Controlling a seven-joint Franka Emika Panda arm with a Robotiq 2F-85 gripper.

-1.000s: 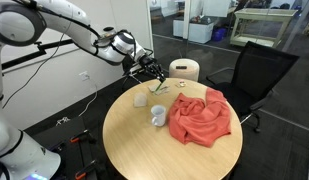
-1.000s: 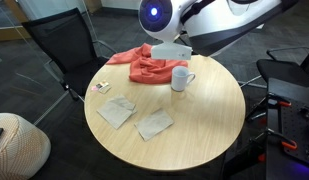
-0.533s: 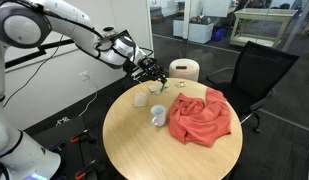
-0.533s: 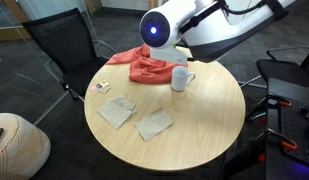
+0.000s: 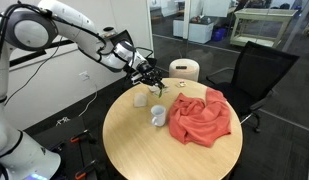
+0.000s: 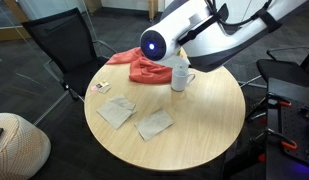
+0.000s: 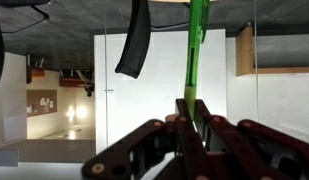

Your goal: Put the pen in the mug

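Observation:
My gripper (image 5: 151, 75) hangs over the far edge of the round table, above and beyond the mug. In the wrist view the gripper (image 7: 189, 104) is shut on the pen (image 7: 197, 45), a slim green stick that points straight out past the fingertips. The mug (image 5: 158, 117) is small and white, and it stands upright near the table's middle, next to the red cloth (image 5: 201, 116). The mug also shows in an exterior view (image 6: 181, 78), partly behind my arm (image 6: 154, 44). The mug is out of the wrist view.
Flat tan pieces lie on the wooden table (image 6: 194, 130), shown in both exterior views (image 5: 141, 98) (image 6: 116, 112). A large white cylinder (image 5: 184, 70) stands beyond the table. Black chairs (image 5: 256, 70) (image 6: 64, 45) stand around it. The wrist view faces a room wall and a chair back (image 7: 134, 40).
My wrist has turned and tilted while staying over the far side of the table; its lit end now sits lower in one exterior view. The pen stays held. Mug and cloth have not moved.

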